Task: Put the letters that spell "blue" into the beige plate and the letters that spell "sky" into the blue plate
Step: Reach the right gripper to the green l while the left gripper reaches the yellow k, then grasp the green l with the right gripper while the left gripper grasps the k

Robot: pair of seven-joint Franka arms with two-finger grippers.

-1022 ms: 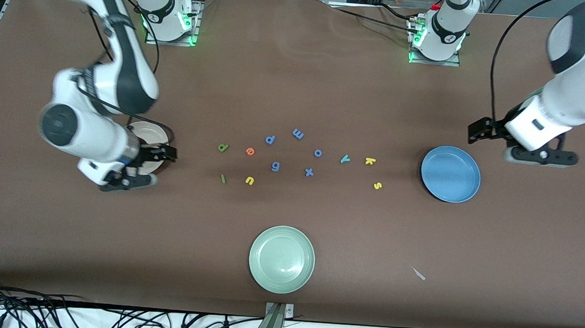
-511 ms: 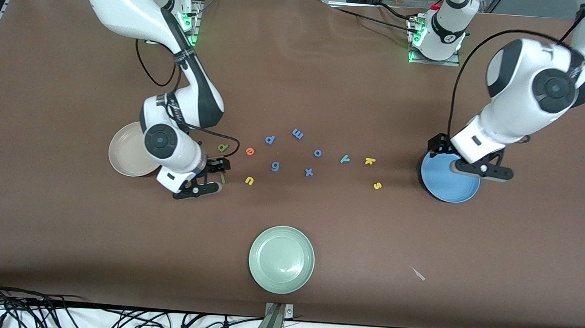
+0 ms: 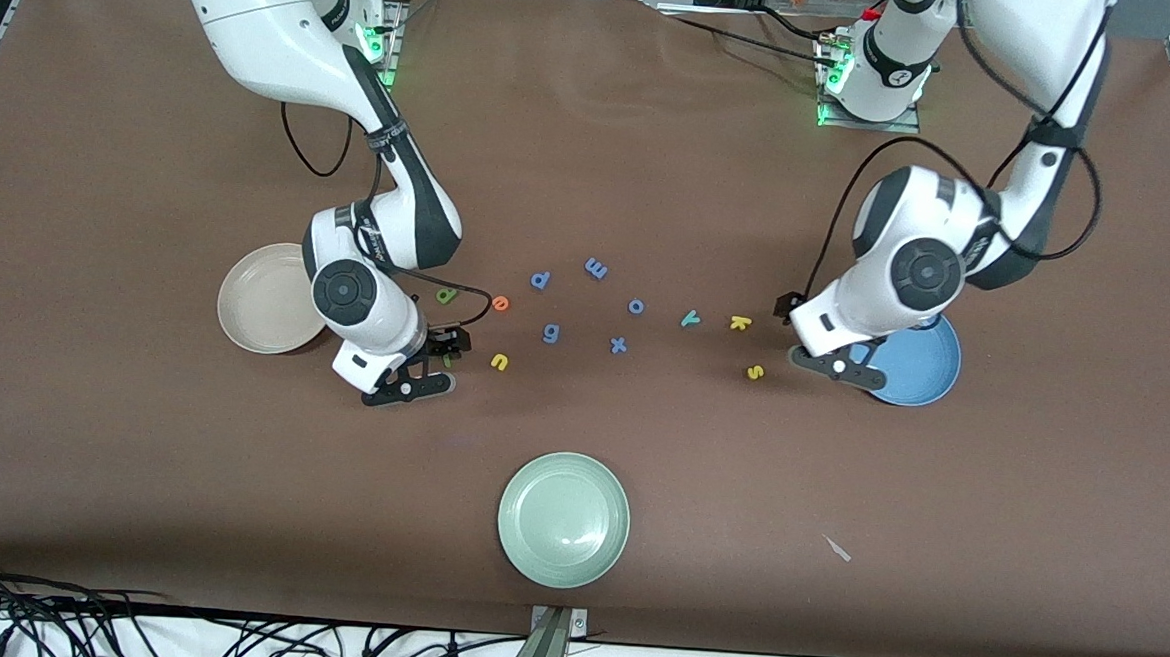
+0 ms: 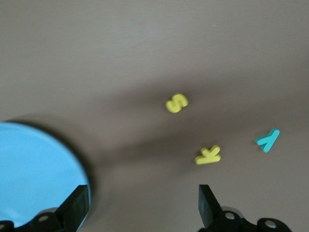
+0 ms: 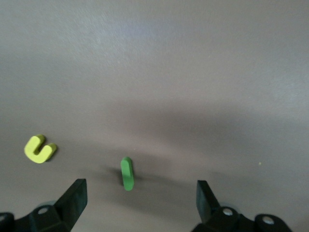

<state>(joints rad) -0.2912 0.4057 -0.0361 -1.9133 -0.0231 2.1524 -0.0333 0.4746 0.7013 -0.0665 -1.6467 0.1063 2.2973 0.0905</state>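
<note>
The round cream-beige plate (image 3: 268,298) holds nothing, and so does the round mid-blue plate (image 3: 912,361), whose rim toward the letters is covered by the left arm. All seven wanted foam letters lie on the brown worktop (image 3: 594,149) between the two plates. The green b (image 3: 446,295) sits at about three o'clock from the beige plate, the orange e (image 3: 500,304) just beside it, the yellow u (image 3: 499,362) nearer the front camera, and the green bar l (image 5: 127,173) is largely hidden by the right wrist in the front view. The teal y (image 3: 690,319), yellow k (image 3: 739,323) and yellow s (image 3: 755,371) lie at about nine o'clock from the blue plate.

A second ago both arms were out at the worktop's ends — since then the right gripper (image 5: 140,203) has swung in over the green l, fingers spread wide and empty, and the left gripper (image 4: 144,205) has crossed to the blue plate's edge, fingers likewise wide apart with nothing between them.

The left wrist view is clear. Blue foam letters (image 3: 596,267) lie scattered mid-worktop; a pale green plate (image 3: 563,520) sits empty at six o'clock from them.
</note>
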